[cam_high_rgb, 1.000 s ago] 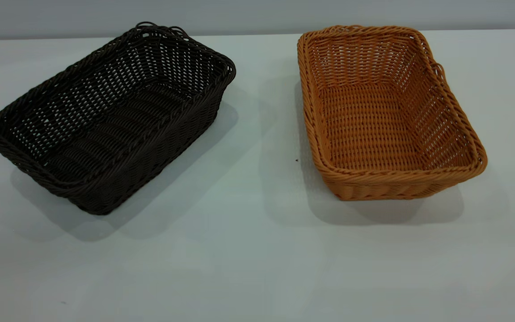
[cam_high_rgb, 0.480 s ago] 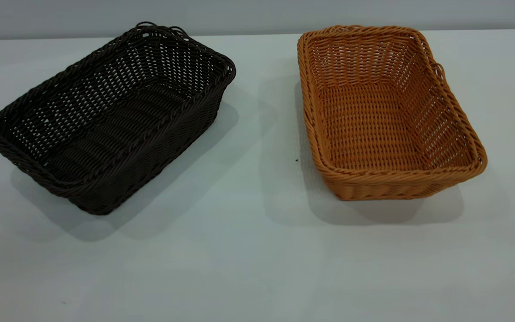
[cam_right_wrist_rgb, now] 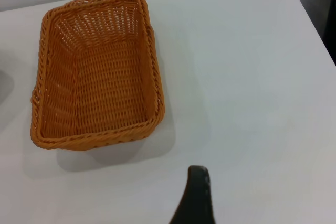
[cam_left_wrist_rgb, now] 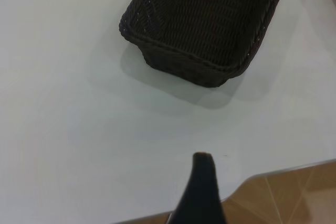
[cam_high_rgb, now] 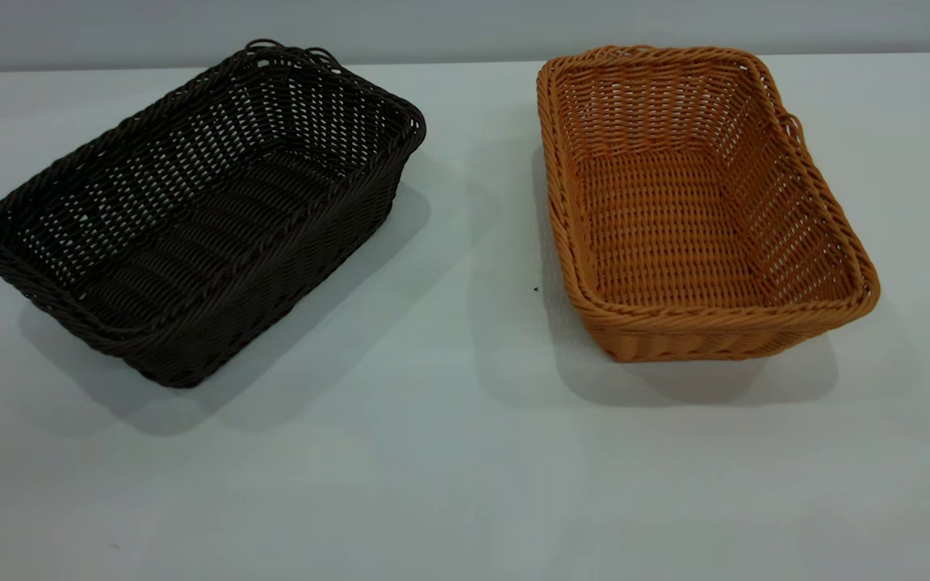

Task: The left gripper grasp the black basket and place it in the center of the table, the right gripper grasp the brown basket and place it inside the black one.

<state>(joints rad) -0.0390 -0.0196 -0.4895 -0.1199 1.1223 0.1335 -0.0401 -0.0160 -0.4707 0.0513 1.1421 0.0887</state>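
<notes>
On the table [cam_high_rgb: 465,452] two woven baskets are seen, set well apart and both upright with their open sides up. The black basket [cam_high_rgb: 198,214] is placed toward the left arm's side and is turned at an angle; the brown basket [cam_high_rgb: 699,202] is placed toward the right arm's side, with bare tabletop between the two. No arm is shown in the exterior view. In the left wrist view only one dark fingertip of the left gripper [cam_left_wrist_rgb: 202,192] is seen, held above bare table near the table's edge; the black basket [cam_left_wrist_rgb: 205,24] lies ahead of that fingertip, well apart from it and untouched. In the right wrist view a single dark fingertip of the right gripper [cam_right_wrist_rgb: 195,198] is likewise seen over bare table, and the brown basket [cam_right_wrist_rgb: 97,72] lies ahead of it and off to one side, apart and untouched. Whether either gripper is spread wide or closed narrow cannot be told, since only one finger of each is shown. Nothing is held by either.
</notes>
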